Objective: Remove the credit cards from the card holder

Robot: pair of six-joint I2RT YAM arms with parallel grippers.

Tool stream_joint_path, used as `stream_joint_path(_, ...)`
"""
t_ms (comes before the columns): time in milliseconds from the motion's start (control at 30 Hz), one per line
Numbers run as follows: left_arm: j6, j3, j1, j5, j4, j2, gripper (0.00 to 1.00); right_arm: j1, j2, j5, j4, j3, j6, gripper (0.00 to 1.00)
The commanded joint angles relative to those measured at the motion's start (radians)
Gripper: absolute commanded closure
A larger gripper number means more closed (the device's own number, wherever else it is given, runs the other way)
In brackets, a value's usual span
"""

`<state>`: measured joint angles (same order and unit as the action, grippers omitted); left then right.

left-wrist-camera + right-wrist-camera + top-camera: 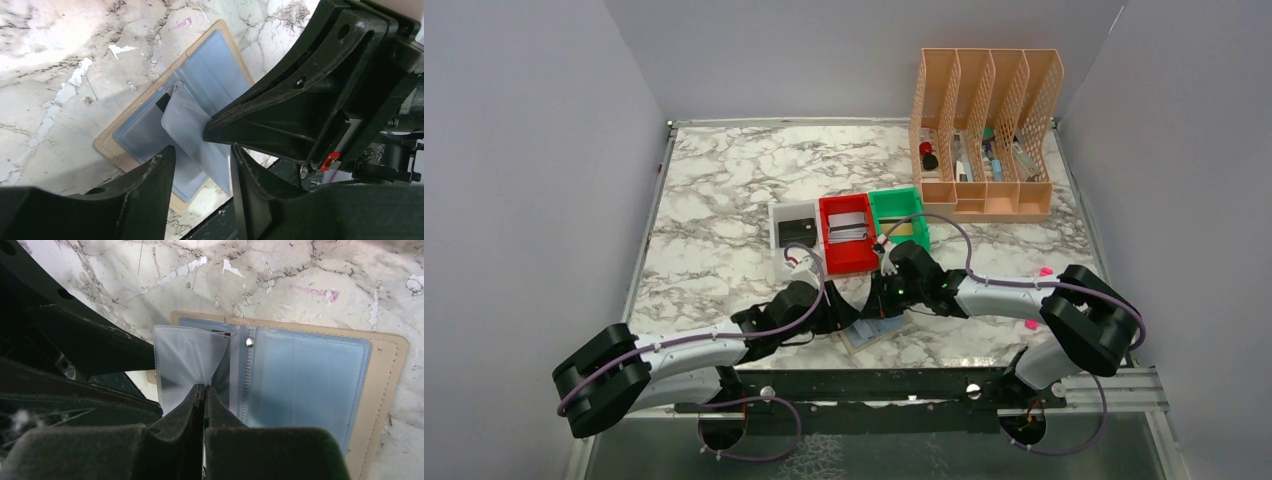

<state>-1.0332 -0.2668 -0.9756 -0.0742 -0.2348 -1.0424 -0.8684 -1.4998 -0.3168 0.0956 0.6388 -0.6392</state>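
Note:
The tan card holder (876, 332) (145, 135) (310, 370) lies open on the marble near the front edge, blue-grey inside up. My right gripper (205, 388) (886, 303) is shut on a clear plastic sleeve (185, 360) (187, 122) of the holder and holds it raised. My left gripper (200, 162) (852, 318) is open, its fingers on either side of that sleeve's lower edge. A dark sliver (162, 103) shows under the sleeve. A black credit card (796, 233) lies in the white tray and several silvery ones (849, 226) in the red tray.
White (776, 250), red (848, 262) and green (894, 200) trays stand in a row behind the holder. A peach file rack (986, 130) with small items stands at the back right. The table's black front rail (874, 385) runs just below the holder.

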Motion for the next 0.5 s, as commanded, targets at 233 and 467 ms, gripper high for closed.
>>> stream_joint_path(233,-0.051,-0.014,-0.043,-0.033,-0.189,-0.152,0.70,0.020,0.022,-0.001,0.007,-0.012,-0.003,0.86)
stream_joint_path(467,-0.029,-0.033,-0.054,-0.046,-0.211,-0.165,0.71,0.020,0.124,0.250,-0.170,0.019,0.020,0.56)
